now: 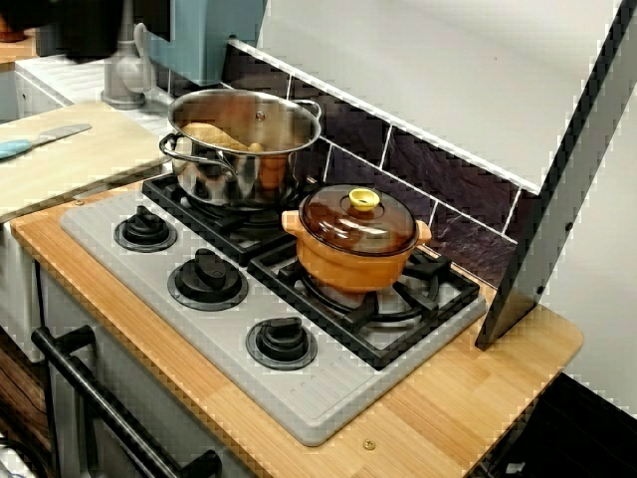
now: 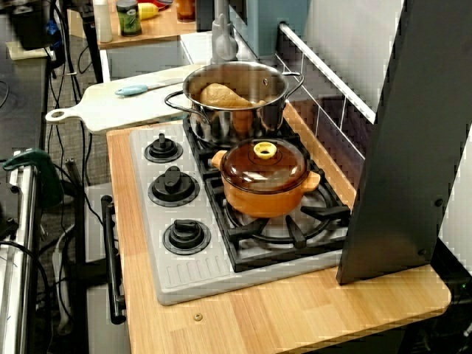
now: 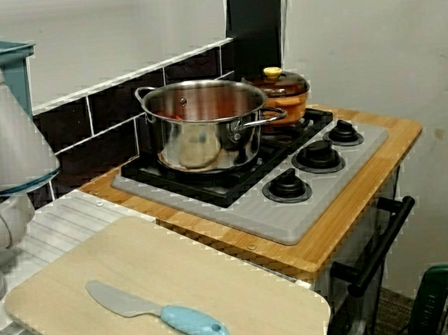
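Grey-bladed, blue-handled knife (image 3: 154, 310); lying flat on the cutting board (image 3: 241, 286).

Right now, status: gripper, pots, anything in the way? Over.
Gripper partly in view. Steel pot, no lid, food inside, and lidded orange pot side by side on the stove. Blue-handled knife lies on the cutting board.

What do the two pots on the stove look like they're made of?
The big pot looks like polished steel: mirror-like reflections on its wall. The small pot seems glazed orange ceramic or enamel, glossy; its lid looks like tinted brown glass, somewhat see-through.
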Robot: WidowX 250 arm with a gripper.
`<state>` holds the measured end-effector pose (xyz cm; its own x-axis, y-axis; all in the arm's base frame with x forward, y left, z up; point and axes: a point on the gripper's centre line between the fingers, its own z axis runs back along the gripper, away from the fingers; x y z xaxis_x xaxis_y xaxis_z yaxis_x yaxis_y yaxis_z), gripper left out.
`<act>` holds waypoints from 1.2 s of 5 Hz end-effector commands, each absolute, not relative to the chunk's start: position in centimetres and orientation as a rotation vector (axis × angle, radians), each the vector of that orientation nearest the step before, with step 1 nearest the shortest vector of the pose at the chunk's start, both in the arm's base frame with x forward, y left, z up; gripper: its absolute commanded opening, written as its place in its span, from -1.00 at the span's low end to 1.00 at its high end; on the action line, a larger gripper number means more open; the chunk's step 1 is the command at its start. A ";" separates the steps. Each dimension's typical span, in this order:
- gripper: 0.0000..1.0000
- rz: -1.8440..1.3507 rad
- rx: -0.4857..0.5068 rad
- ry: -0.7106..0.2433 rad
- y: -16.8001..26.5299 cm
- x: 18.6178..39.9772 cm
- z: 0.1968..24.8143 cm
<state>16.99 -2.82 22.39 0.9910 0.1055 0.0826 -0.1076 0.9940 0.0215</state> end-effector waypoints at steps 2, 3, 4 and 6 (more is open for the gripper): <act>1.00 0.102 0.141 -0.249 0.4 24.6 20.5; 1.00 0.057 0.159 -0.283 1.0 26.9 20.0; 1.00 -0.036 0.210 -0.292 1.2 28.6 19.0; 1.00 -0.135 0.234 -0.245 1.6 30.9 18.1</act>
<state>30.24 1.49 16.63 0.9692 -0.1663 0.1818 0.1208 0.9638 0.2377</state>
